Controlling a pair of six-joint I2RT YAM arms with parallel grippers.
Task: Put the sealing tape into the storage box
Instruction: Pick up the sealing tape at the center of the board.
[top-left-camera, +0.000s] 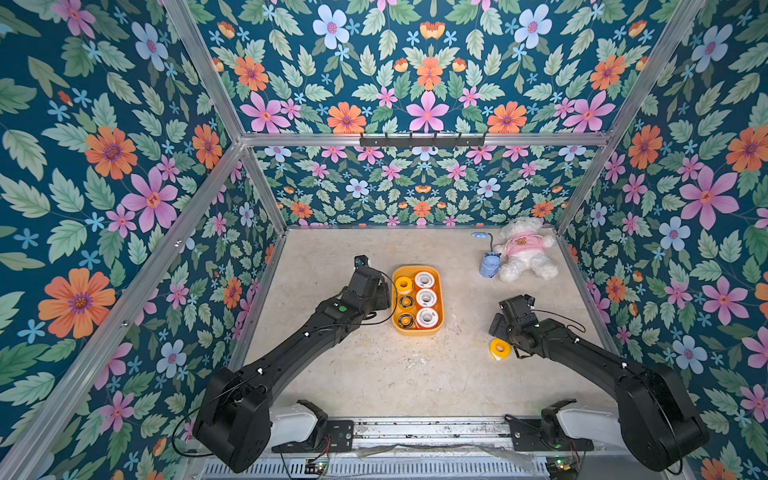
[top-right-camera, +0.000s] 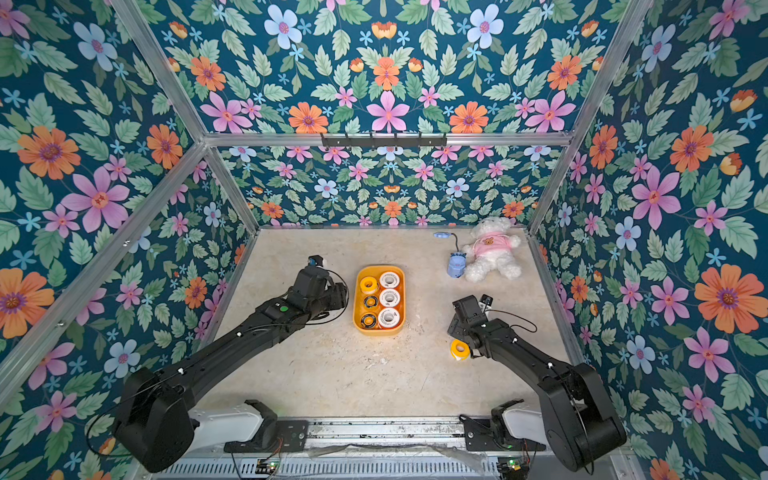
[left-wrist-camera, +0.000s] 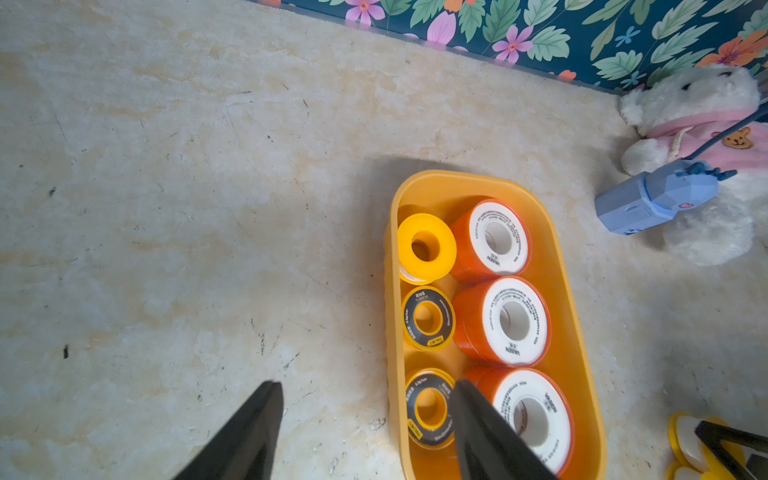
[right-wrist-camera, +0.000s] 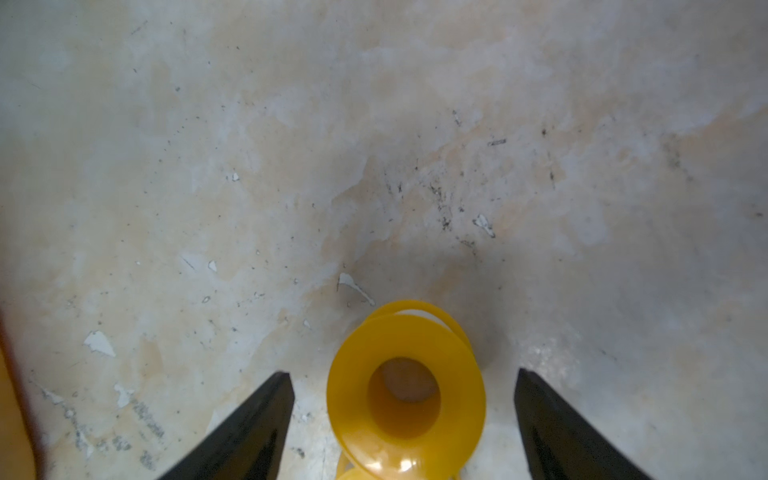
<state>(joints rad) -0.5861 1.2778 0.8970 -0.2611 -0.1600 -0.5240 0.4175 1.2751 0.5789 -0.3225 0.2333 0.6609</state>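
Ringing the scuffed tabletop and storage box stand floral walls.

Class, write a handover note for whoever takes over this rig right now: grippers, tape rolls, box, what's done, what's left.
Left gripper: open, empty, beside the storage box.
Right gripper: open, straddling a loose yellow roll on the table, not gripping.
Done: six rolls show in the box: three white-faced rolls, one boxed yellow roll, two black-and-yellow rings.
Left: box the two loose rolls.
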